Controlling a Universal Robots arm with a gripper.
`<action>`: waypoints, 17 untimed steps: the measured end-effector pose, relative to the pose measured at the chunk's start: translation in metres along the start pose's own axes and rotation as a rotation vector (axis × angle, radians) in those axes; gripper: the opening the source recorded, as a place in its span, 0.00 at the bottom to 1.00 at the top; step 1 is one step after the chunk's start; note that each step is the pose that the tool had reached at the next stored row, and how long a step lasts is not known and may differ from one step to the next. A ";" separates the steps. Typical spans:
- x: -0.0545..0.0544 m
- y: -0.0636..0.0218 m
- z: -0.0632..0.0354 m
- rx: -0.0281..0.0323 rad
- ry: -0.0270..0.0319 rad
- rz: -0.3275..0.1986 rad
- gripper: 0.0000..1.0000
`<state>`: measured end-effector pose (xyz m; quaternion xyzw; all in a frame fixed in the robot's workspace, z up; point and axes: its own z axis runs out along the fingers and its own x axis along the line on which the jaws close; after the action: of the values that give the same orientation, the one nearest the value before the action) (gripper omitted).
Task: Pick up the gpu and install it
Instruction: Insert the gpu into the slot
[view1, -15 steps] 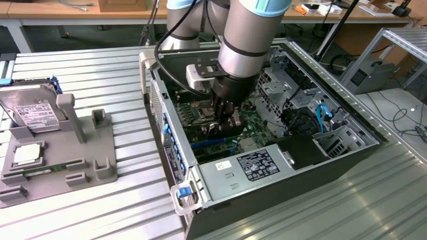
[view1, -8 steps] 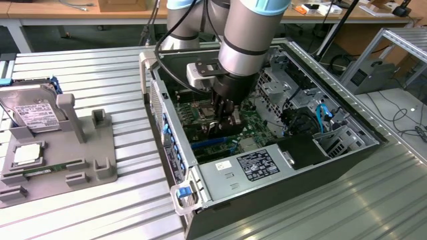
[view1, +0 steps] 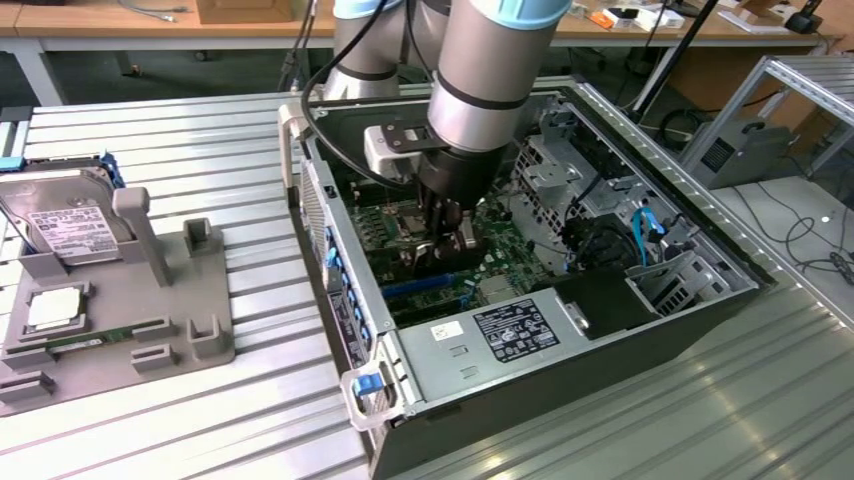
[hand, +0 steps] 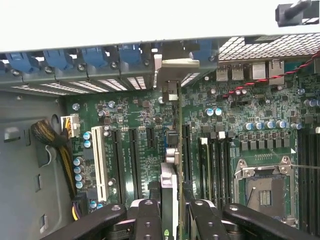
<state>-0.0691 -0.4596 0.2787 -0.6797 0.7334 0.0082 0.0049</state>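
Green motherboard (hand: 240, 125) lies inside the open computer case (view1: 694, 300), walls close around; the hand (hand: 170, 212) pinches the thin dark gpu (hand: 169, 185) edge-on, silver bracket (hand: 173, 65) at the rear slots.

The gripper (view1: 442, 243) reaches down inside the open computer case (view1: 694, 310), just above the motherboard (view1: 497, 283). A hard drive (view1: 60, 215) stands on a grey fixture (view1: 134, 320) at the exterior view's left.
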 end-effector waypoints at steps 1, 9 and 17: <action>0.001 -0.0001 0.0000 0.0000 0.0008 0.000 0.27; 0.002 -0.0002 0.0000 0.0002 0.0014 0.006 0.27; 0.002 -0.0007 0.0011 0.0007 0.0011 0.028 0.27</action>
<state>-0.0686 -0.4614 0.2776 -0.6696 0.7427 0.0076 0.0047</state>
